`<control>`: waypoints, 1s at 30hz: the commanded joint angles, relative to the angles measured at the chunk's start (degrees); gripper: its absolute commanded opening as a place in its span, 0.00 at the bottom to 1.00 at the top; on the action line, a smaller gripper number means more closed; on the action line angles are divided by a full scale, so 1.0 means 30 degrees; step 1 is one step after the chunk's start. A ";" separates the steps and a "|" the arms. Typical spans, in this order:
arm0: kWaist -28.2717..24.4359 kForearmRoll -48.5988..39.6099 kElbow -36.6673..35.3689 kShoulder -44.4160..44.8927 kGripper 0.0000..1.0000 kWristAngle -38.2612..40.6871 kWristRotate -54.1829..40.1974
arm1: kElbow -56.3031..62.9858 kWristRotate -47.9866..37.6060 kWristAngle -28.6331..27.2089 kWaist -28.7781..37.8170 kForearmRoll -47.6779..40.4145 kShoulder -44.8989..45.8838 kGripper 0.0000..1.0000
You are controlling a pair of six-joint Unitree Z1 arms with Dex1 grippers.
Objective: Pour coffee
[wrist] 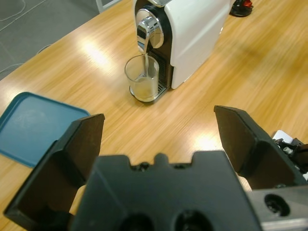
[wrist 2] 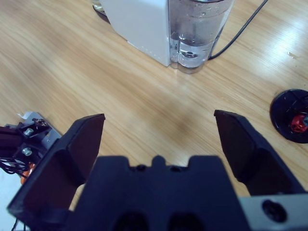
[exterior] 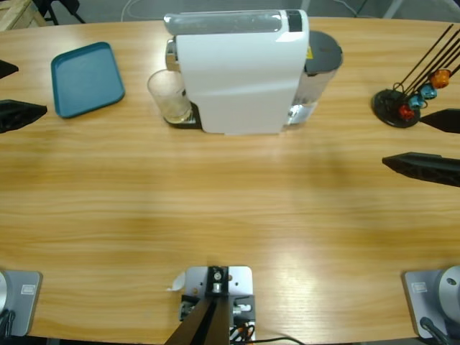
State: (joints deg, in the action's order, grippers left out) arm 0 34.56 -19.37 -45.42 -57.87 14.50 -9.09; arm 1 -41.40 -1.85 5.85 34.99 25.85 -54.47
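Observation:
A clear glass (wrist: 143, 77) stands on the drip tray of the white coffee machine (wrist: 195, 33), under its chrome spout (wrist: 148, 30). A thin stream runs from the spout into the glass, where a shallow pale amber layer of coffee (wrist: 143, 90) lies at the bottom. In the high view the glass (exterior: 170, 95) is at the machine's (exterior: 237, 72) left end. My left gripper (wrist: 160, 117) is open and empty, well back from the glass; it sits at the table's left edge (exterior: 11, 90). Near the right edge my right gripper (exterior: 431, 142) is open too, empty (wrist 2: 160, 118), facing the machine's water tank (wrist 2: 199, 29).
A blue tray (exterior: 86, 77) lies at the back left, also seen in the left wrist view (wrist: 33, 127). A black capsule stand (exterior: 399, 104) with orange, blue and red capsules is at the back right. A black cable (wrist 2: 240, 31) runs from behind the machine.

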 commanded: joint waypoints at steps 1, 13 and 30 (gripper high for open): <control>-0.0376 -0.0222 0.0333 -0.0663 1.00 0.0410 -0.0455 | 0.0605 0.0207 0.0306 -0.0298 -0.0092 -0.0429 1.00; -0.0417 -0.0210 0.0591 -0.0622 1.00 0.0422 -0.0731 | 0.0587 0.0207 0.0247 -0.0298 -0.0092 -0.0547 1.00; -0.3581 0.4348 0.1370 -0.6305 1.00 0.3463 -0.5729 | 0.0587 0.0237 0.1507 -0.0298 -0.0186 -0.1431 1.00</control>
State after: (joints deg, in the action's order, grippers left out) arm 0 25.45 -13.82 -43.26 -65.54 19.73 -23.32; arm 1 -41.40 -1.85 8.11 34.99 25.84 -56.26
